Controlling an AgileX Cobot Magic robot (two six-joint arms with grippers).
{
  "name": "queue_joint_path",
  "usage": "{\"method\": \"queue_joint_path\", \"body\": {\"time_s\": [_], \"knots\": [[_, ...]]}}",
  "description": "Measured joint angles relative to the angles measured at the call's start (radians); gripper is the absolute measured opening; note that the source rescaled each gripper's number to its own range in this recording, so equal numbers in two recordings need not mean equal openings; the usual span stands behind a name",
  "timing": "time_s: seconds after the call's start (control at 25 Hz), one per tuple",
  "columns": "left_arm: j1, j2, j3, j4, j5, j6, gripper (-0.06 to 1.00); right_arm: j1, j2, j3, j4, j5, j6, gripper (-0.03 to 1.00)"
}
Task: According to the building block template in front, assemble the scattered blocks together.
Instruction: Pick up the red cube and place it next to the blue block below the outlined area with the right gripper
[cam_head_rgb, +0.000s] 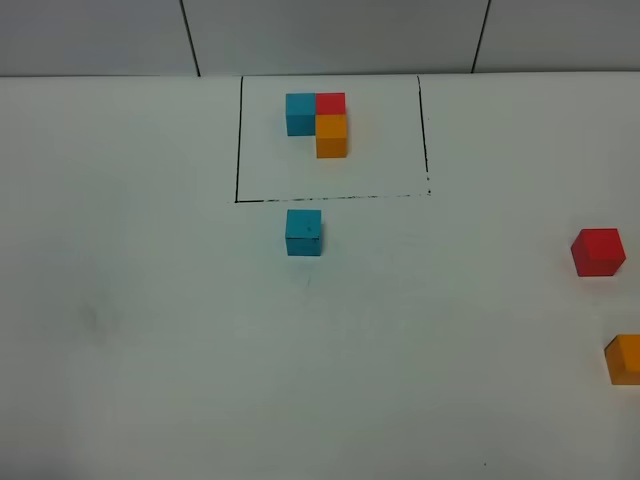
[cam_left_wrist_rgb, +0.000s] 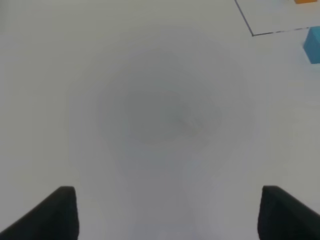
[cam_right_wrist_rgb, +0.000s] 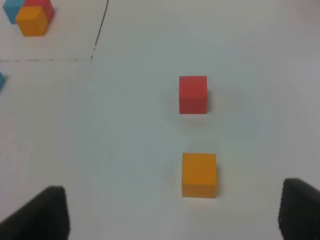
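Three lie outside the framed template (cam_head_rgb: 318, 123): teal cube (cam_head_rgb: 304, 232), red cube (cam_head_rgb: 598, 251), orange cube (cam_head_rgb: 624, 359); left gripper (cam_left_wrist_rgb: 168, 200), right gripper (cam_right_wrist_rgb: 175, 200) gape empty.

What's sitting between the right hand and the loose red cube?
The loose orange cube; the right wrist view shows it ahead of the open right hand, apart from the red cube beyond.

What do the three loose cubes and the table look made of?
The blue cube, red cube and orange cube look like painted wood or matte plastic: flat solid colour, sharp edges, no glare. Which of the two cannot be told. The table looks like smooth white matte board or laminate, with faint grey smudges.
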Motion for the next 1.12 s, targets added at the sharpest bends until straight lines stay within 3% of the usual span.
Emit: {"method": "queue_joint_path", "body": {"time_s": [1.12], "knots": [[0.022,0.000,0.000,0.000,0.000,-0.002,0.67,0.000,0.000,0.000,0.000,0.000,0.000,0.71]]}}
